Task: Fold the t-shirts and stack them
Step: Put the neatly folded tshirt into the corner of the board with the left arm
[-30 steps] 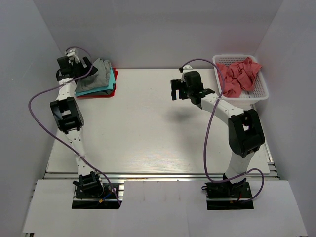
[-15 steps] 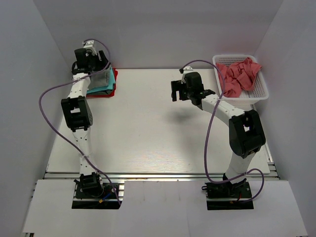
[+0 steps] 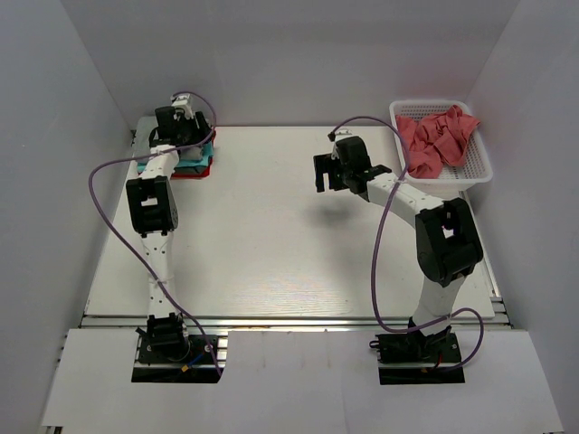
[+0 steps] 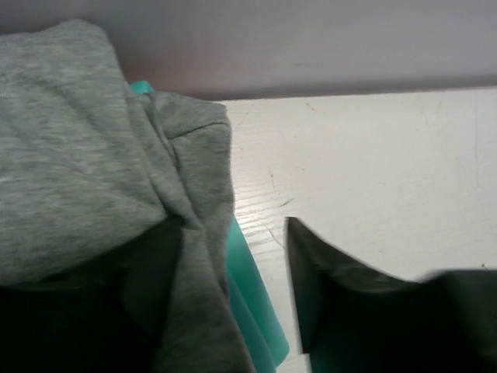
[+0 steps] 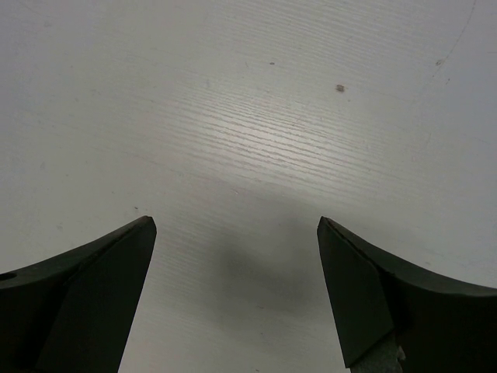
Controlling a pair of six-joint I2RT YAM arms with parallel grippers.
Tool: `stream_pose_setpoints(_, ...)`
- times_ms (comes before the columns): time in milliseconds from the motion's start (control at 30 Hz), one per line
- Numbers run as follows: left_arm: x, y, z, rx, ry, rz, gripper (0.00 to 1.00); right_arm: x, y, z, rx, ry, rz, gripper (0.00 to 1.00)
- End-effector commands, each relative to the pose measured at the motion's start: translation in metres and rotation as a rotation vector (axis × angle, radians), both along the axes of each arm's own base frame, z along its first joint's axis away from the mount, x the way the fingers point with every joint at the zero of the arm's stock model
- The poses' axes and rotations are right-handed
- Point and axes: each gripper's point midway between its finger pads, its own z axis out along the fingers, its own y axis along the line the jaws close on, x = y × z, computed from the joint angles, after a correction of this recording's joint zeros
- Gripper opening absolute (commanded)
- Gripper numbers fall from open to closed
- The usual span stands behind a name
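Observation:
A stack of folded t-shirts lies at the table's far left corner. In the top view its teal (image 3: 203, 160) and red (image 3: 187, 174) edges show, and my left gripper (image 3: 187, 142) partly covers the grey one. In the left wrist view the grey t-shirt (image 4: 78, 171) lies rumpled over the teal one (image 4: 250, 291). My left gripper (image 4: 233, 256) has its jaws apart; the left finger shows dark in front of the grey cloth. A coral-pink t-shirt (image 3: 439, 136) lies crumpled in the basket. My right gripper (image 3: 318, 172) (image 5: 233, 225) is open and empty above bare table.
The white mesh basket (image 3: 479, 172) stands at the far right corner against the side wall. The back wall (image 4: 311, 39) rises just behind the stack. Purple cables loop beside both arms.
My left gripper has swung from the left of the stack rightward to sit over it, and the grey t-shirt's left part now shows. The right arm has barely moved.

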Motion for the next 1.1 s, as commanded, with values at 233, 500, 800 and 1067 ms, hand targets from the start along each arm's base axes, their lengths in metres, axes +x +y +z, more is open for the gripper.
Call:
stream_pose_setpoints(233,-0.036,-0.034,0.188,0.026,-0.198,-0.047,1.00,0.003,0.001,0.065,0.129,-0.159,-0.039,0.90)
stream_pose_setpoints(500,-0.159,-0.121,0.192,0.063,-0.095,-0.032,1.00,-0.037,-0.028,0.049,0.197,-0.147,-0.162,0.90)
stream_pose_setpoints(800,-0.307,-0.151,0.098,0.105,0.118,-0.039,1.00,-0.086,-0.051,0.024,0.171,-0.088,-0.172,0.90)
stream_pose_setpoints(1067,-0.357,-0.152,0.123,0.062,-0.016,-0.093,1.00,-0.099,-0.055,0.026,0.209,-0.113,-0.174,0.90)
